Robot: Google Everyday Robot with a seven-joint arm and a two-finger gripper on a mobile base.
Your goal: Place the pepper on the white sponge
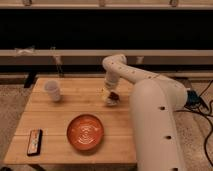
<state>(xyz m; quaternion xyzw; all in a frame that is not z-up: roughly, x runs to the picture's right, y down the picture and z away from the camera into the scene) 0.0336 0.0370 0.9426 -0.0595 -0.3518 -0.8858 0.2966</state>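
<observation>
Hovering low over the table's (60, 150) right edge, the gripper (112, 93) is seen beside the pepper (114, 95), resting atop the white sponge (110, 101); the orange bowl (85, 132) and white cup (52, 90) appear empty.

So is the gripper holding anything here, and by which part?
Cannot be told. The gripper is low at the table's right edge, with the pepper and sponge right at its tip; any hold is unclear.

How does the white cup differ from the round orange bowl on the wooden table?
The white cup is small and pale; the round orange bowl is wide and low. The cup stands far left, the bowl near the front edge. The gripper works nearer the cup's row. Both rest upright on the wooden table.
</observation>
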